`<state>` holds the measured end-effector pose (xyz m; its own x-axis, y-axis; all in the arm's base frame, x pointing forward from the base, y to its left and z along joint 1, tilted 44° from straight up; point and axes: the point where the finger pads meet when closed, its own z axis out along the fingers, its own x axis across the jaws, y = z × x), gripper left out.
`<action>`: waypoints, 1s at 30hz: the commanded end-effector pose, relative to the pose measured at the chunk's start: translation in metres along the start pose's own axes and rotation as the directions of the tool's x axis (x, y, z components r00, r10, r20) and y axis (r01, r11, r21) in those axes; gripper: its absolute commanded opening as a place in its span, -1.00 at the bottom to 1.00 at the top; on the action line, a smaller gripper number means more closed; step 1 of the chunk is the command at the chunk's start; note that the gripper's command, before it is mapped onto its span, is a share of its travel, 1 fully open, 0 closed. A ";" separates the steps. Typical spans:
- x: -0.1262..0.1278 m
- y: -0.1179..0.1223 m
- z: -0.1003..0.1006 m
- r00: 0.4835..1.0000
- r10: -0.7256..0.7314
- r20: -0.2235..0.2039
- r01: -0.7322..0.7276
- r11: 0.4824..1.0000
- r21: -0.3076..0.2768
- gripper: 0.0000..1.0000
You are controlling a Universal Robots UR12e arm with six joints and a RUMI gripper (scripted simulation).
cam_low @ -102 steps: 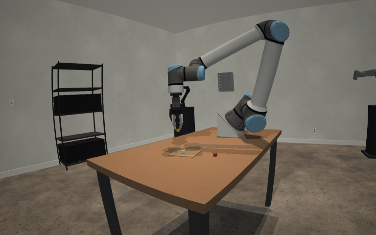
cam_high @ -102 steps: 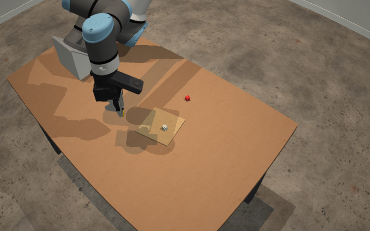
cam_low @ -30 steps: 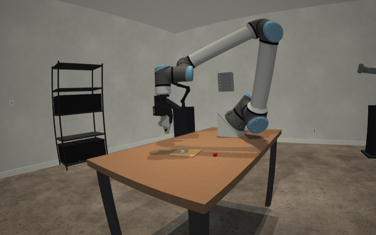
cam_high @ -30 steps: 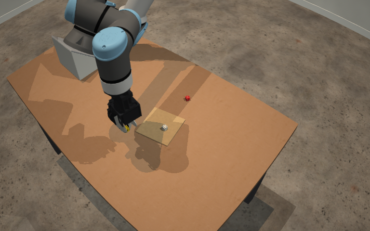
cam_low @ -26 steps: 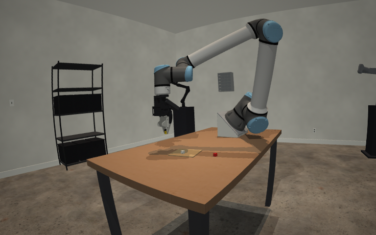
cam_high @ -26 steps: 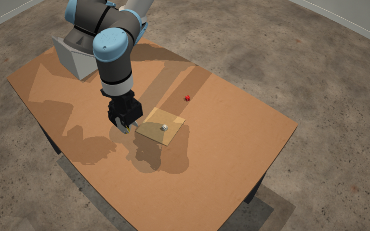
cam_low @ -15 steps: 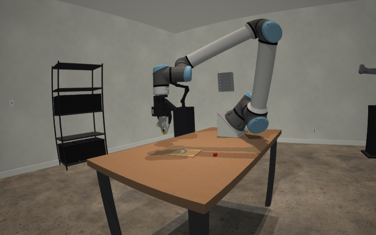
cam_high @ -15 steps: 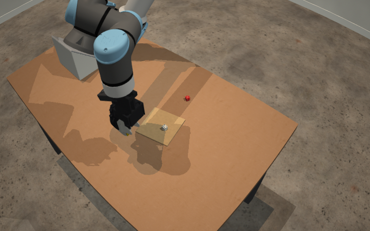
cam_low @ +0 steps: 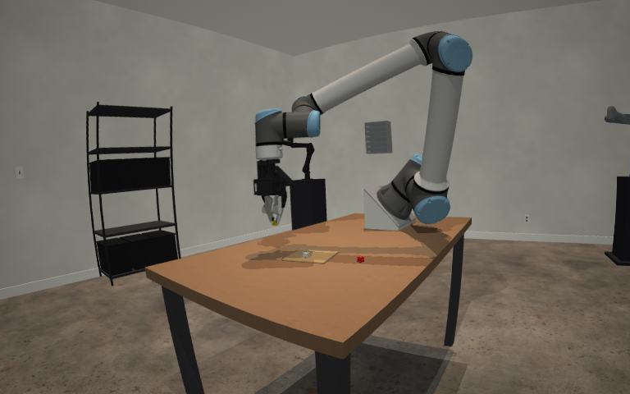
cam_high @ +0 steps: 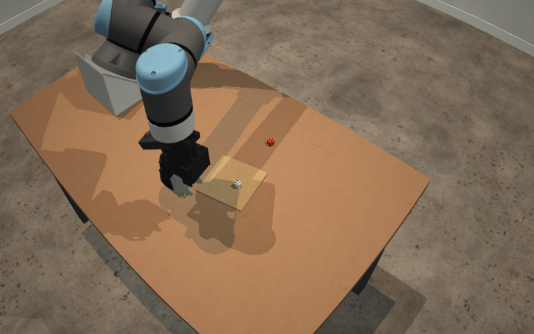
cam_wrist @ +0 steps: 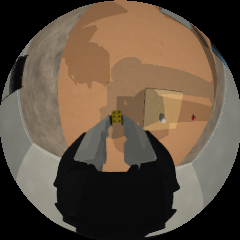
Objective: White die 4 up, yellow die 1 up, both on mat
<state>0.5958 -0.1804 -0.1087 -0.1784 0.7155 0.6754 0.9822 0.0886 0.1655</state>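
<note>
My gripper (cam_high: pixel 185 195) (cam_low: pixel 273 222) (cam_wrist: pixel 117 116) is shut on the yellow die (cam_high: pixel 184 195) (cam_low: pixel 274 222) (cam_wrist: pixel 116 114). It holds the die in the air above the table, to the left of the mat in the top view. Dark pips show on the die in the wrist view; its top number cannot be told. The white die (cam_high: pixel 237 184) (cam_low: pixel 306 254) (cam_wrist: pixel 162 118) rests on the tan mat (cam_high: pixel 241 205) (cam_low: pixel 326 258) (cam_wrist: pixel 172 97). The red die (cam_high: pixel 270 142) (cam_low: pixel 360 258) (cam_wrist: pixel 194 118) lies on the table, off the mat. The top numbers of both are too small to read surely.
The wooden table (cam_high: pixel 323 198) (cam_low: pixel 260 292) (cam_wrist: pixel 135 40) carries the arm's grey base mount (cam_high: pixel 115 94) (cam_low: pixel 376 214) at its far end. Shadows of the arm fall across the mat and table. A black shelf (cam_low: pixel 130 151) stands away from the table.
</note>
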 end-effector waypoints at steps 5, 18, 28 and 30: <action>-0.001 0.001 -0.001 1.000 -0.006 0.001 0.006 1.000 -0.002 -0.99; -0.001 -0.002 0.000 1.000 -0.006 0.001 0.006 0.965 -0.264 -0.99; -0.001 -0.004 0.002 1.000 -0.006 0.000 0.006 0.838 -0.546 -0.99; -0.001 -0.005 0.003 1.000 -0.006 0.000 0.005 0.810 -0.586 -0.99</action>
<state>0.5921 -0.1800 -0.1093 -0.1883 0.7100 0.6785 0.8329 -0.2507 0.4934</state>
